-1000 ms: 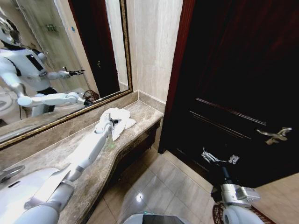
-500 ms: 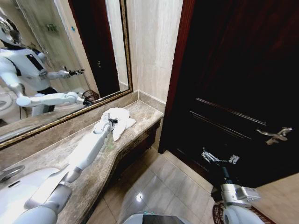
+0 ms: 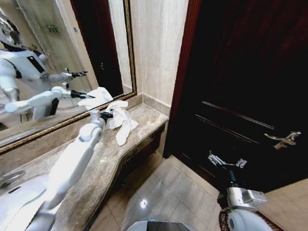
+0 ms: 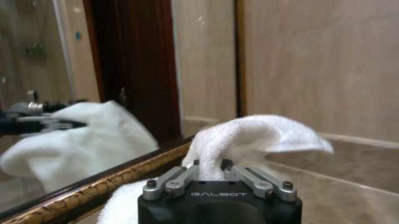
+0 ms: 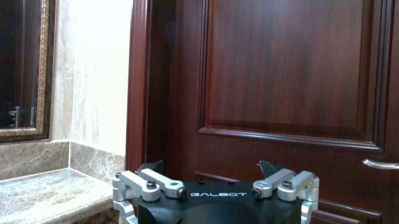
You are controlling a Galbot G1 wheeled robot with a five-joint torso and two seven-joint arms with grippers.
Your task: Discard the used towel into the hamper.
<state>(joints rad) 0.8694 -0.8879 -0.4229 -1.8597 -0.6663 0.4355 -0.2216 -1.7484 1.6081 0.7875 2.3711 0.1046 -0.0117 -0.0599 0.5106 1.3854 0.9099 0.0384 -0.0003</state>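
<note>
We pinch the towel (image 3: pixel 119 121) in the left tool (image 3: pixel 107 115), at 9 o'clock over the table (image 3: pixel 103 166), to lift it clear. The left wrist view confirms cloth between the pressed-together fingers (image 4: pixel 176 177). The right tool (image 5: pixel 215 179) idles spread at 4 o'clock, facing the door (image 5: pixel 293 74).
</note>
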